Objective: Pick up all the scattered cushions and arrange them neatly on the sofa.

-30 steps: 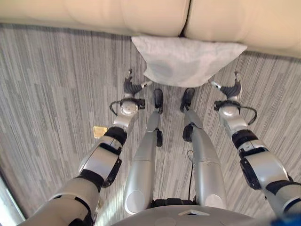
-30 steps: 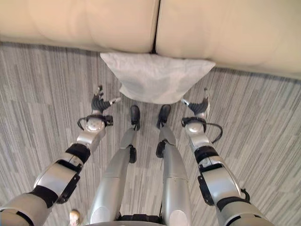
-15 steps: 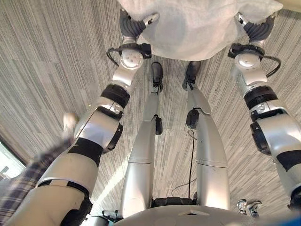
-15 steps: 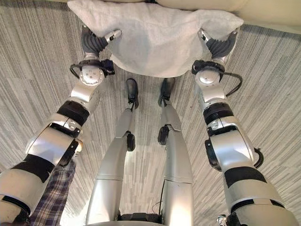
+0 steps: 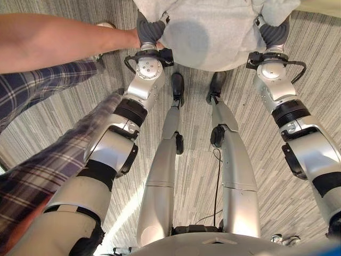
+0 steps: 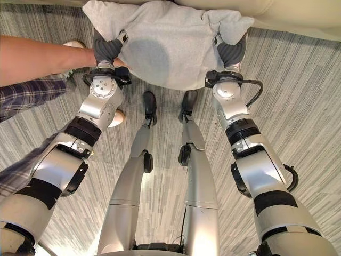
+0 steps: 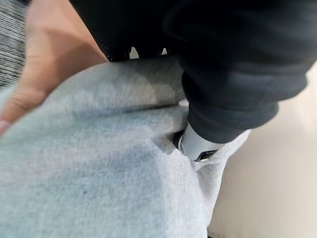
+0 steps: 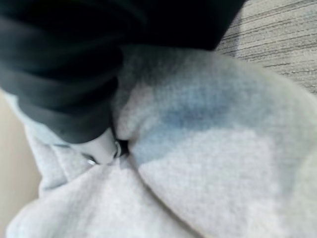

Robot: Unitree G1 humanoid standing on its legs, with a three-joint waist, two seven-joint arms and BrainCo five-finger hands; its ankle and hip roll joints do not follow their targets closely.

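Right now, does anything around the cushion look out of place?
Yes. A person's bare arm reaches in from the robot's left, its hand resting on the grey cushion right beside the left hand. The right hand presses into the cushion's other end.

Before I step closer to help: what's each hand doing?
Left hand: shut on the cushion.
Right hand: shut on the cushion's other side.

Both arms reach forward, left hand (image 6: 106, 49) and right hand (image 6: 230, 52) with digits dug in.
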